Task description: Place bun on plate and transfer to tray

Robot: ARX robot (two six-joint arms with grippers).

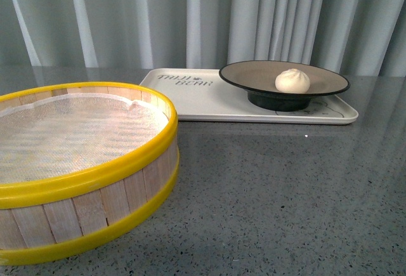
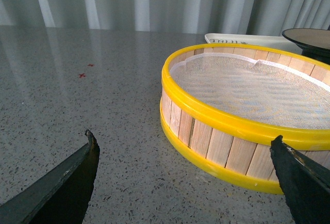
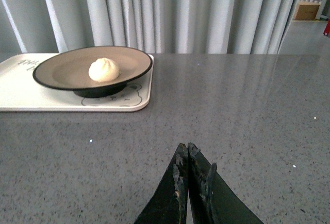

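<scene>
White bun on plate, well beyond closed, empty right claw.

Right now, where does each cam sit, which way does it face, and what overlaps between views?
Front: on the body between the arms, facing forward over the bamboo steamer to the bun on the plate on the tray; no arm visible.
Left wrist: low over the table, facing the steamer; open left tool in foreground.
Right wrist: low, facing plate, bun, tray; shut right tool in foreground.
Shared: front and right wrist both show the bun.
</scene>
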